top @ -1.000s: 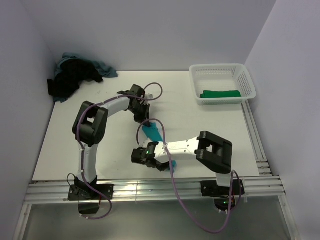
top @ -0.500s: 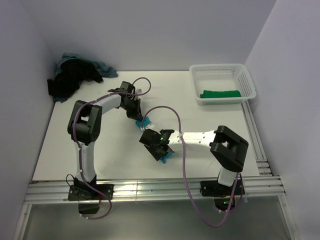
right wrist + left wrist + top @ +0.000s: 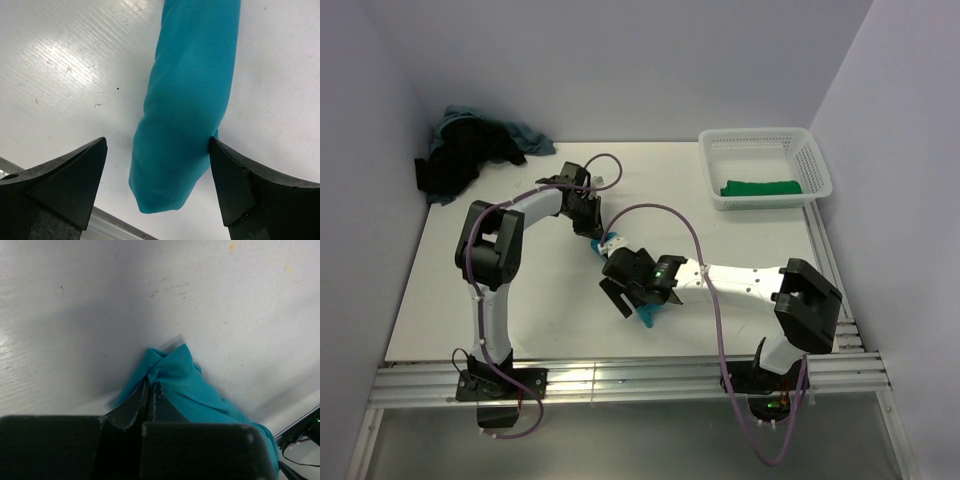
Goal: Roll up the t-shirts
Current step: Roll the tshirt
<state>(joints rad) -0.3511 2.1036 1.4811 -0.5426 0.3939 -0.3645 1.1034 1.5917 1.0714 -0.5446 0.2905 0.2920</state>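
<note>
Lying on the white surface [image 3: 740,250] between the two arms, the teal t-shirt [image 3: 192,90] is already wound into a plump tube. The left pincer [image 3: 150,390] is pressed together on a peak of fabric at the far end of the roll, with cloth bunched between its fingertips. The right pincer [image 3: 157,145] stands spread wide astride the near end and holds nothing. Its right finger sits against the side of the roll, while its left finger stands apart from it over bare surface.

By its look, the shirt is light, limp knit cotton. It will sag, stretch and slump rather than keep a shape, and the roll holds together only by friction between its layers. A pull on a single layer would likely peel that layer away and unwind the tube, as the pinched peak at the left pincer suggests. The safer hold is probably across the whole thickness of the roll, near its middle or with one pincer towards each end, squeezing all the layers at once so none slips out. It seems neither fragile nor slippery, so a firm squeeze should do no harm.

A green t-shirt [image 3: 760,187] lies in the white basket [image 3: 817,165] at the far right. A heap of dark t-shirts [image 3: 470,155] sits in the far left corner, not yet rolled.
</note>
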